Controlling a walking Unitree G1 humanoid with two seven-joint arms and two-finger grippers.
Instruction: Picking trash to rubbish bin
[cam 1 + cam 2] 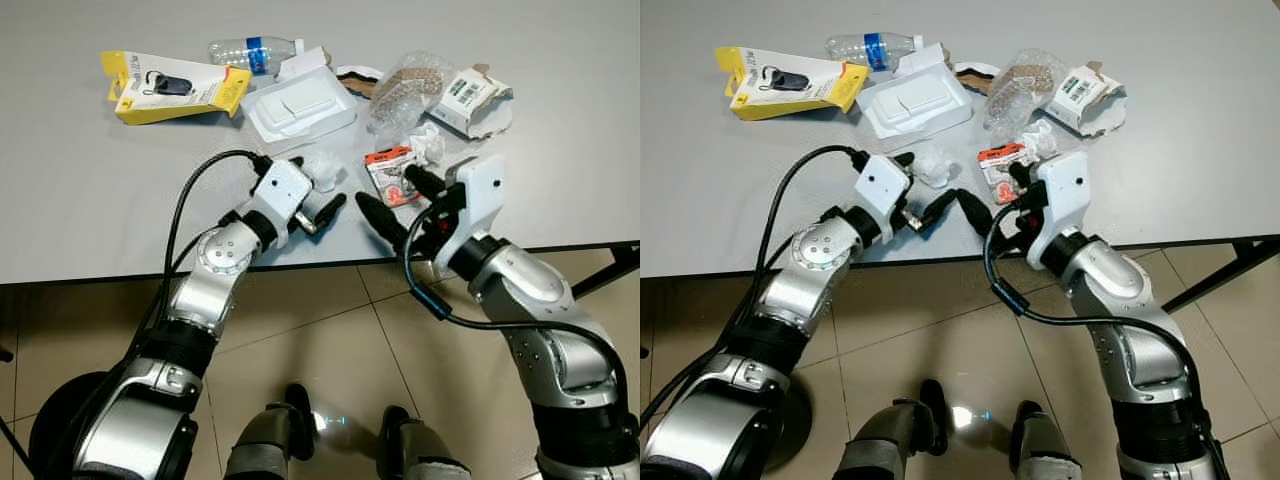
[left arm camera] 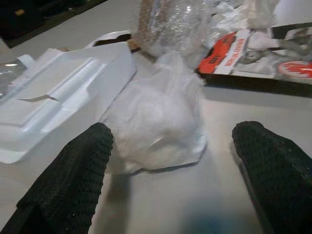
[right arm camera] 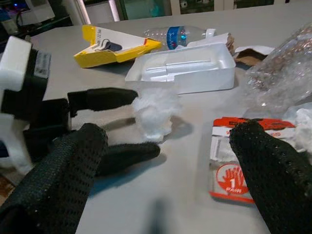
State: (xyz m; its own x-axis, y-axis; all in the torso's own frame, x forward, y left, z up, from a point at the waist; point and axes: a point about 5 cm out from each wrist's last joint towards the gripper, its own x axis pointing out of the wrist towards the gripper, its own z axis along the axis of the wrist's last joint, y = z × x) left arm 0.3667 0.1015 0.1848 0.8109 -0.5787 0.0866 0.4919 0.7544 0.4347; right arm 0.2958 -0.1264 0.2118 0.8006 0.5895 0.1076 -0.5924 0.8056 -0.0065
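The left gripper is spread wide, empty, flanking a crumpled plastic wad near the table's front edge. The right gripper, also wide open and empty, hovers just beside a red packet.

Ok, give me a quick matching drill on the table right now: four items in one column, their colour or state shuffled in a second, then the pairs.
Things:
1. cardboard package
2. plastic bottle
3. crumpled clear wrap
4. left gripper

Descriptions:
A. clear, lying on its side, blue label
B. open, a finger on either side of the wrap
C. yellow, lying flat at the far left of the table
D. whitish, bunched up beside the white foam tray

Pairs: 1-C, 2-A, 3-D, 4-B
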